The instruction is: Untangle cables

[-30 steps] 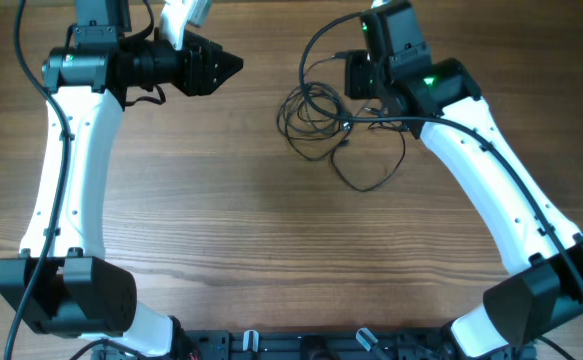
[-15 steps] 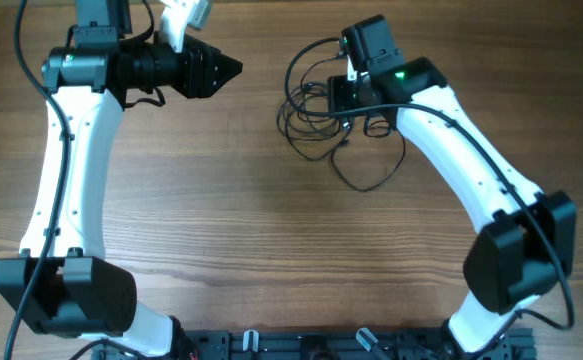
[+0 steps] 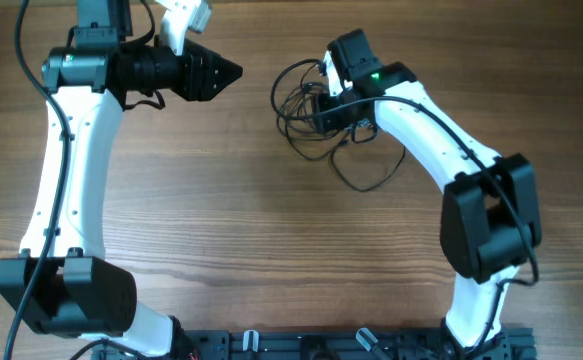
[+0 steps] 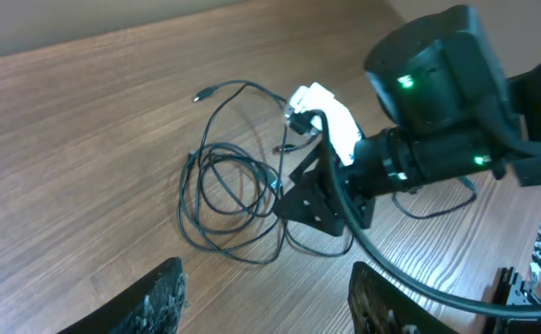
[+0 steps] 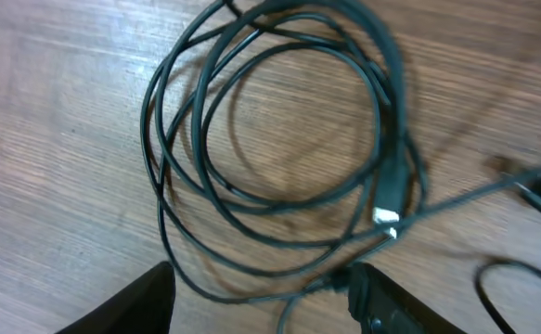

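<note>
The cables [image 3: 293,110] lie on the wooden table [image 3: 221,220] toward its far edge, right of centre: a loose coil of several turns, with one longer loop trailing from it toward the near side. The right gripper [image 5: 256,311] hangs directly over this coil. In its own wrist view the two fingers stand apart at the bottom of the frame, with the rings of wire spread out beneath them and a thin strand running through the gap, unpinched. Whether the fingertips touch the wire or the wood cannot be told. A plug [image 5: 388,206] with a pale tip lies along the coil's right side. The left gripper [image 3: 233,70] is well apart from the tangle, off to the left and pointing toward it. Its wrist camera looks across at the coil and at the right arm bent over it. The left fingers [image 4: 163,297] are also spread – nothing sits between them. One free end of the wire, with a small plug [image 4: 200,95], reaches out beyond the coil on the bare wood.
</note>
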Action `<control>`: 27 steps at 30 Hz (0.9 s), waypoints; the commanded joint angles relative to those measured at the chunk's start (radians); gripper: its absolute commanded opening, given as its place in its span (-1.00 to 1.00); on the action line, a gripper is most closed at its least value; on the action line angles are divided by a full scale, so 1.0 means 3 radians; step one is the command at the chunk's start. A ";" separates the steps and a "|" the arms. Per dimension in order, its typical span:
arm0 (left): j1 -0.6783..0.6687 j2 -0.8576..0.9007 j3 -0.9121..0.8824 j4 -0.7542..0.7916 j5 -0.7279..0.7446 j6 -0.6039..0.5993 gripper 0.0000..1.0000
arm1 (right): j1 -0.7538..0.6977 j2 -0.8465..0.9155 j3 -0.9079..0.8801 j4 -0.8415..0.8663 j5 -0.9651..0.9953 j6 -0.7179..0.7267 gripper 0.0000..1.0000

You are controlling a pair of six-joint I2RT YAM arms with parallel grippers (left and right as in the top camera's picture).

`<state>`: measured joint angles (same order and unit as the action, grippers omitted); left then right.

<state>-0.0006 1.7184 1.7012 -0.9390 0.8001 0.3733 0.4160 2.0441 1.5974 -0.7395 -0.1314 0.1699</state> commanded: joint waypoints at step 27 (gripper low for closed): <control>0.0009 -0.0037 0.0046 -0.0092 -0.0118 0.0029 0.18 | -0.0001 0.0659 -0.0020 0.1055 -0.0355 -0.0122 0.23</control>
<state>-0.0006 1.7184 1.7012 -0.9596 0.7673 0.3729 0.4160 2.2127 1.5932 -0.4290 -0.2176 0.1123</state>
